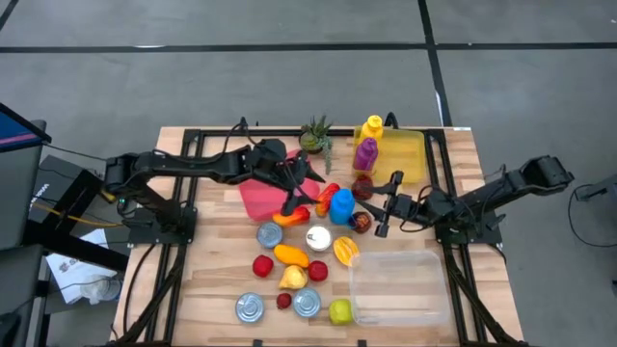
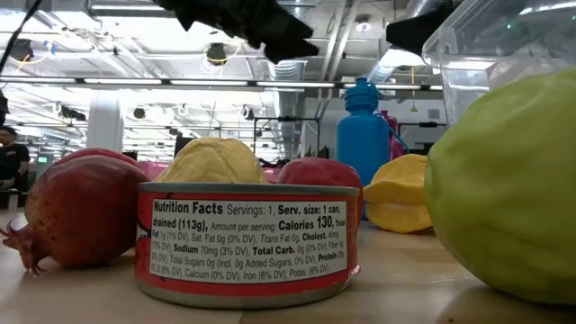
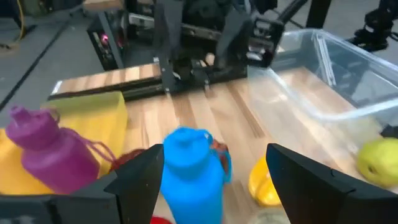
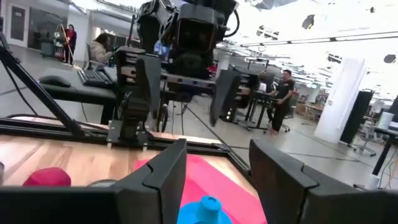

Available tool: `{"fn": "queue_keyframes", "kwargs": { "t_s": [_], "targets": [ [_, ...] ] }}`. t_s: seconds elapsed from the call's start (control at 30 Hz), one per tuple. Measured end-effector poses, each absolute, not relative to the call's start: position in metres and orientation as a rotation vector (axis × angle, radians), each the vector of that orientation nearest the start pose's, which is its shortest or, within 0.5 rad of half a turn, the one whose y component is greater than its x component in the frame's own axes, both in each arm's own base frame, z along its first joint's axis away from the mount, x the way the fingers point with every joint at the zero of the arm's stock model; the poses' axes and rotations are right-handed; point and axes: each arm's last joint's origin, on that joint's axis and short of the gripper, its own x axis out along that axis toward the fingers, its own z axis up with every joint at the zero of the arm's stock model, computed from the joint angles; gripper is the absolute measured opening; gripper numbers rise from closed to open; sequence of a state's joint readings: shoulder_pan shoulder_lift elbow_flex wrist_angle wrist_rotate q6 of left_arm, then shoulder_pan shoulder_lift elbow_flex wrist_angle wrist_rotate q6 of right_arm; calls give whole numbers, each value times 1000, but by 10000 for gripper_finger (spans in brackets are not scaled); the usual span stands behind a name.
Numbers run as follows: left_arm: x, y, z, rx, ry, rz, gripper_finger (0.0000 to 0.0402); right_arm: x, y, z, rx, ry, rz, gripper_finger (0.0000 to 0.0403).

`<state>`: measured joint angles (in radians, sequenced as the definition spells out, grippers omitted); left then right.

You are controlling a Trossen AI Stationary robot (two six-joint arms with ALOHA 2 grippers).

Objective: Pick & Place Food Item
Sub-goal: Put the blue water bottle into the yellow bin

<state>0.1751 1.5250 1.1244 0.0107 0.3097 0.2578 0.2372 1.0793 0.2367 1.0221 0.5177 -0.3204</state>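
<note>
A blue bottle (image 1: pixel 340 204) stands upright mid-table between my two grippers. My left gripper (image 1: pixel 307 188) hovers over the pink plate (image 1: pixel 258 200), left of the bottle. Its fingers (image 3: pixel 134 183) are open, and the bottle (image 3: pixel 189 171) shows beyond and below them. My right gripper (image 1: pixel 378 204) is open on the bottle's right side, pointing at it, with the bottle's cap (image 4: pixel 208 208) low between the fingers. Food lies in front: an orange (image 1: pixel 289 254), red apples (image 1: pixel 262 265), a yellow pepper (image 1: pixel 345 251), a green apple (image 1: pixel 339 310) and a pomegranate (image 1: pixel 362 222).
A clear plastic container (image 1: pixel 400 284) sits at the near right. A yellow tray (image 1: pixel 403 154) with a purple bottle (image 1: pixel 364 154) and a yellow bottle (image 1: pixel 372 127) stands at the far right. A small plant (image 1: pixel 316 135) is at the far edge, and cans (image 1: pixel 250 307) stand near the front.
</note>
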Motion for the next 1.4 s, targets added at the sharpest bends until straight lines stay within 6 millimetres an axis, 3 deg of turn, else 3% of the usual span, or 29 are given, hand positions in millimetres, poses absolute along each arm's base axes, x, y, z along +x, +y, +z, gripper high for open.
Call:
{"fn": "queue_keyframes", "kwargs": {
  "t_s": [0.23,0.43,0.57,0.77,1.13,1.4],
  "targets": [
    [354,48,285,158,399,-199,278,192,32,206,-255,-73,-329,166],
    [368,45,270,176,433,-224,278,193,27,201,-141,-28,-339,166],
    [365,51,278,185,401,-201,278,200,23,204,-92,25,-348,166],
    [340,65,295,196,300,-138,278,216,18,220,-59,132,-303,166],
    [270,76,259,99,76,-4,278,221,16,217,-24,212,-317,166],
    [248,71,246,114,31,53,278,234,15,205,-11,213,-325,166]
  ]
}}
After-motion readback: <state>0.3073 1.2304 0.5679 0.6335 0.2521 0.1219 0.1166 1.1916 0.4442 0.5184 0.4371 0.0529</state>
